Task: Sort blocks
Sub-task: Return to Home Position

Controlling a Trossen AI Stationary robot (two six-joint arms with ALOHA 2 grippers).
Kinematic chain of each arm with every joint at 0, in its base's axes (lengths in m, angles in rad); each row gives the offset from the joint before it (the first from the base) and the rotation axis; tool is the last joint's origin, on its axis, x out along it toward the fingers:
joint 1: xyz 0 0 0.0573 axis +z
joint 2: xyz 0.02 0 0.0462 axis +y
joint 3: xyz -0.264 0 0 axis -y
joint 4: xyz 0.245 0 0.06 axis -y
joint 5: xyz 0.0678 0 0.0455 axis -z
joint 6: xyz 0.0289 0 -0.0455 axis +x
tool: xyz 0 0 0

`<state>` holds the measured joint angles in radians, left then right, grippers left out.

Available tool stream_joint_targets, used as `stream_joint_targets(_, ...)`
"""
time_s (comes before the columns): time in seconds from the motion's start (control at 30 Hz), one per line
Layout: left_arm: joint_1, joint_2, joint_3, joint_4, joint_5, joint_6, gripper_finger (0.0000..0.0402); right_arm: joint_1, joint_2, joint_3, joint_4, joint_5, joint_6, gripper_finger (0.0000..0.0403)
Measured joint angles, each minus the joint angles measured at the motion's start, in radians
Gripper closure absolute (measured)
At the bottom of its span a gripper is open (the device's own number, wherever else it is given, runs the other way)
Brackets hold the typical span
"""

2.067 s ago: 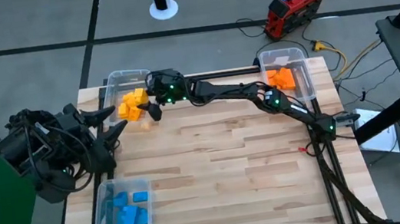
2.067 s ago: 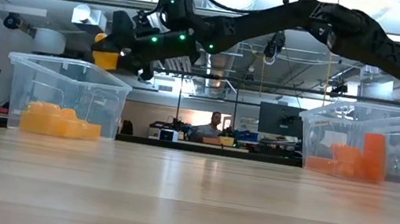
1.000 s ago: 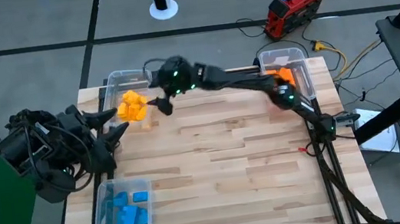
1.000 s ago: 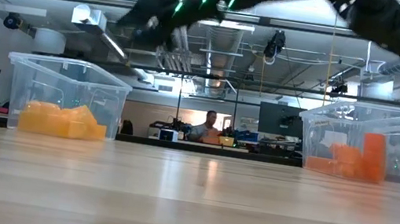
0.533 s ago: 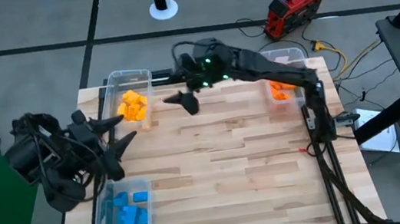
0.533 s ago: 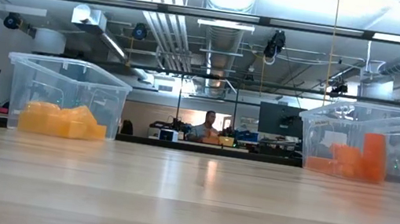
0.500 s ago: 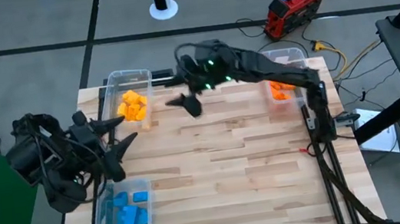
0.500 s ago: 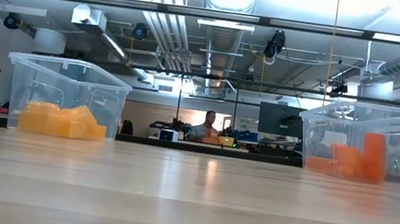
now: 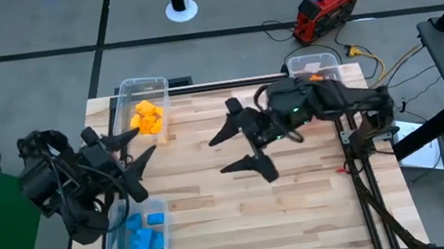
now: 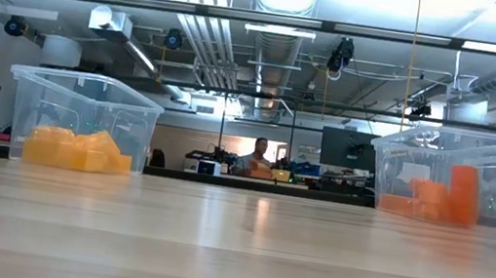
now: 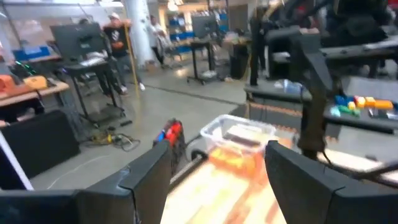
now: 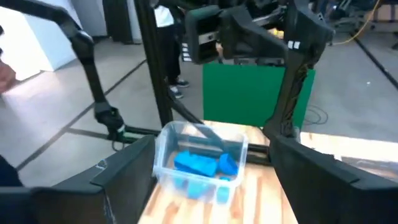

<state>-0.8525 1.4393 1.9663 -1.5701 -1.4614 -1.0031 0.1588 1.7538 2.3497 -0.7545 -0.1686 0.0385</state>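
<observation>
Left gripper [image 9: 146,140] sits over the left edge of the table [image 9: 244,225]. The right gripper [image 9: 218,156] hangs over the middle. The two face each other, well apart. Just beyond the left gripper's tips, at the far corner, there's one bin [image 9: 141,85] with a heap of blocks [image 9: 147,117] in it. Close beside that gripper on the near side is a second bin [image 9: 113,246], more blocks [image 9: 143,242] inside. Behind the right gripper, past its wrist at the far right corner, stands a third bin [image 9: 313,60], holding a last lot of blocks [image 10: 431,201].
</observation>
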Motion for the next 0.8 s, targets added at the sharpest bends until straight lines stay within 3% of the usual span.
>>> stream_joint_targets(0.1,0.0,-0.007,0.0,0.043,-0.028,0.0,0.0168,0.026,-0.024,0.0,-0.005,-0.005,-0.014,0.0089)
stream_joint_targets(0.17,0.0,-0.004,0.0,0.126,0.025,0.03,0.0168,0.055,-0.035,0.0,0.0,-0.006,-0.067,0.0084)
stream_joint_targets(0.23,0.0,-0.002,0.0,0.227,0.184,0.099,0.0168,0.088,-0.045,0.0,0.013,-0.011,-0.102,0.0079)
stream_joint_targets(0.37,0.004,-0.002,0.0,0.443,0.626,0.204,0.0168,0.131,-0.069,0.0,0.04,-0.018,-0.149,0.0071)
stream_joint_targets(0.47,0.006,-0.005,0.0,0.593,0.701,0.33,0.0168,0.13,-0.091,0.002,0.069,-0.015,-0.186,0.0067)
stream_joint_targets(0.57,0.052,-0.013,0.001,0.88,0.725,0.675,0.0168,0.117,-0.098,0.002,0.091,-0.013,-0.223,0.0064)
stream_joint_targets(0.63,0.114,-0.008,0.003,1.086,0.898,0.924,0.0168,0.116,-0.097,0.001,0.096,-0.011,-0.243,0.0062)
stream_joint_targets(0.7,0.194,0.008,0.003,1.227,1.165,1.101,0.0168,0.117,-0.097,0.001,0.105,-0.011,-0.267,0.0062)
stream_joint_targets(0.77,0.288,0.032,0.003,1.298,1.401,1.169,0.0168,0.122,-0.1,0.001,0.105,-0.015,-0.292,0.0065)
stream_joint_targets(0.8,0.333,0.043,0.003,1.3,1.471,1.165,0.0168,0.129,-0.107,0.001,0.099,-0.015,-0.3,0.0066)
